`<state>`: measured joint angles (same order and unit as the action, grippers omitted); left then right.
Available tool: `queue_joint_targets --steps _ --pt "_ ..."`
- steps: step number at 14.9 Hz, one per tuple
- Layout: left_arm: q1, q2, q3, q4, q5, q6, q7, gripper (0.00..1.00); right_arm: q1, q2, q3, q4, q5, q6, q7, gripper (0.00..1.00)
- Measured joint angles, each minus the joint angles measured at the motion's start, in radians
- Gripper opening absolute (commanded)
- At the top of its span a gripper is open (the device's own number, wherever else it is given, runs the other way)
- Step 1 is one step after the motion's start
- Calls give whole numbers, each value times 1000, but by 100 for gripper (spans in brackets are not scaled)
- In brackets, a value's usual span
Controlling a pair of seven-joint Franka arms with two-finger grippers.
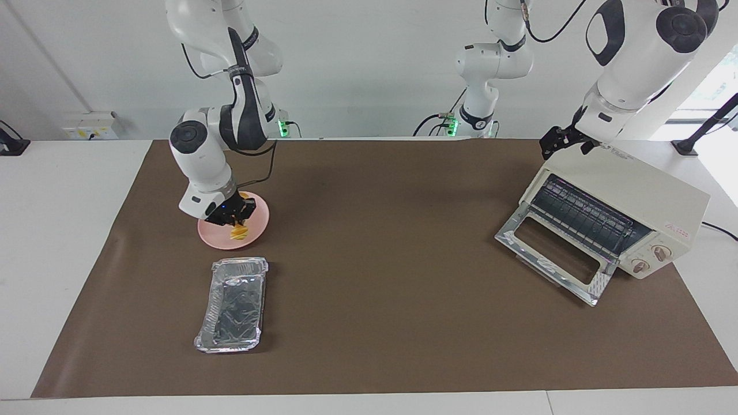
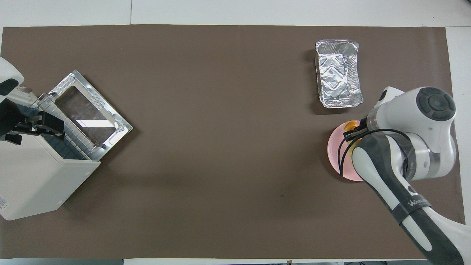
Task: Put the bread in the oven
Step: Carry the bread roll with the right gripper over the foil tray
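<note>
Reaching down into the pink plate (image 1: 260,222), the right gripper (image 1: 237,222) meets the bread (image 1: 239,233) lying there (its grip cannot be told), the foil tray (image 1: 233,304) bare nearby, while the left gripper (image 1: 560,140) waits over the oven (image 1: 646,199), door down.

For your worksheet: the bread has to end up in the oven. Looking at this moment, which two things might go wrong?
1. The right gripper is down at the bread on the pink plate; the overlapping slices may separate when lifted.
2. The oven stands at the left arm's end, so the carry is long; the left gripper over its top might obstruct.
</note>
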<state>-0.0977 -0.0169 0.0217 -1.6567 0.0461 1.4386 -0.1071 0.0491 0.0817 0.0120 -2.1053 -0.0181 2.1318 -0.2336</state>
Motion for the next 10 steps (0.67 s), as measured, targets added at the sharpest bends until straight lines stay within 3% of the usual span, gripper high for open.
queue_joint_targets --steps 3,7,10 --pt "0 0 0 0 0 0 0 100 -1 31 0 200 0 -128 -1 0" --pt "0 0 0 0 0 0 0 100 1 125 2 363 0 -118 -1 0" --pt "0 0 0 0 0 0 0 100 -2 249 1 491 0 -116 -1 0"
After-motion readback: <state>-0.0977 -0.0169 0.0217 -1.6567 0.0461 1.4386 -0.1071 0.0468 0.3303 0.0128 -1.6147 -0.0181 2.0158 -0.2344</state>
